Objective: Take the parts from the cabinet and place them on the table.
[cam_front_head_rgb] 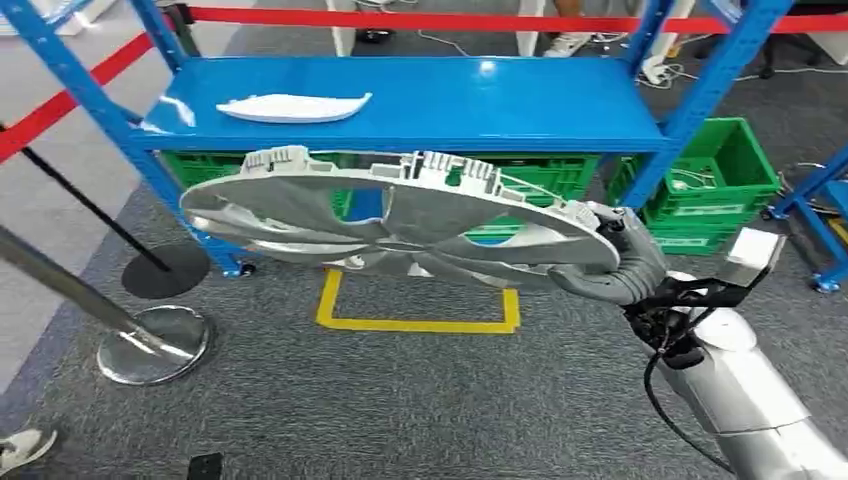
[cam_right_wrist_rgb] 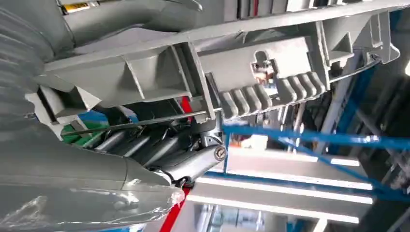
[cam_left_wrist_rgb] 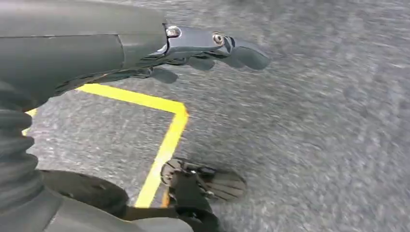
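Note:
A large grey fan-shaped plastic part hangs in the air in front of the blue shelf. My right hand grips its right rim; in the right wrist view the dark fingers curl around the ribbed rim of the part. A second, long white curved part lies on the shelf's left half. My left hand hangs above the grey carpet with its fingers stretched out and nothing in it.
Green crates stand under and to the right of the shelf. A yellow floor marking lies on the carpet before it. A chrome stanchion base and red barrier tape are at the left. A person's shoe shows at lower left.

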